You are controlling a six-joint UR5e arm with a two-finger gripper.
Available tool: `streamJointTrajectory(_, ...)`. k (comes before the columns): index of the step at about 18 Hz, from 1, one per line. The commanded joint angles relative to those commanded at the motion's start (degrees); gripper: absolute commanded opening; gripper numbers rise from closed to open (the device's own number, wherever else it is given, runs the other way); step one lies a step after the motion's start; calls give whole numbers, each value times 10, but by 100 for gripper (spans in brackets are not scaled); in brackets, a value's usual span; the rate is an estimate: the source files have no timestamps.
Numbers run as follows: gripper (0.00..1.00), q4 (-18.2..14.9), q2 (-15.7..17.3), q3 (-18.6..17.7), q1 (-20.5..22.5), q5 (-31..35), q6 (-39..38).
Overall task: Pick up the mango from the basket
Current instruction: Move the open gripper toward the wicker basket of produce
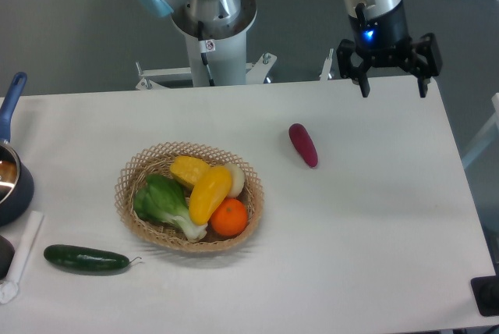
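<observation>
The mango (208,193) is a smooth, long yellow fruit lying in the middle of the round tan wicker basket (132,203) at the table's centre left. It rests among a ridged yellow-orange item (187,169), a round orange (229,218), a green leafy vegetable (162,201) and a pale round item (235,179). My gripper (393,88) hangs open and empty above the table's far right edge, well away from the basket.
A dark red oblong vegetable (303,145) lies right of the basket. A cucumber (86,259) lies at the front left. A blue-handled pot (11,174) and a white utensil (22,256) sit at the left edge. The arm's base (210,22) stands behind the table.
</observation>
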Motion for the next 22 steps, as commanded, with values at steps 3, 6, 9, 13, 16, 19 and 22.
streamJointTrajectory(3, 100, 3, 0, -4, 0, 1, 3)
streamJointTrajectory(6, 100, 1, 0, -7, -4, 7, 0)
streamJointTrajectory(9, 100, 5, 0, -25, -3, 1, -1)
streamJointTrajectory(13, 100, 4, 21, -63, -11, -6, -35)
streamJointTrajectory(16, 100, 0, 29, -83, -43, -11, -107)
streamJointTrajectory(19, 100, -1, 27, -105, -70, -14, -199)
streamJointTrajectory(22, 100, -1, 20, -119, -102, -33, -275)
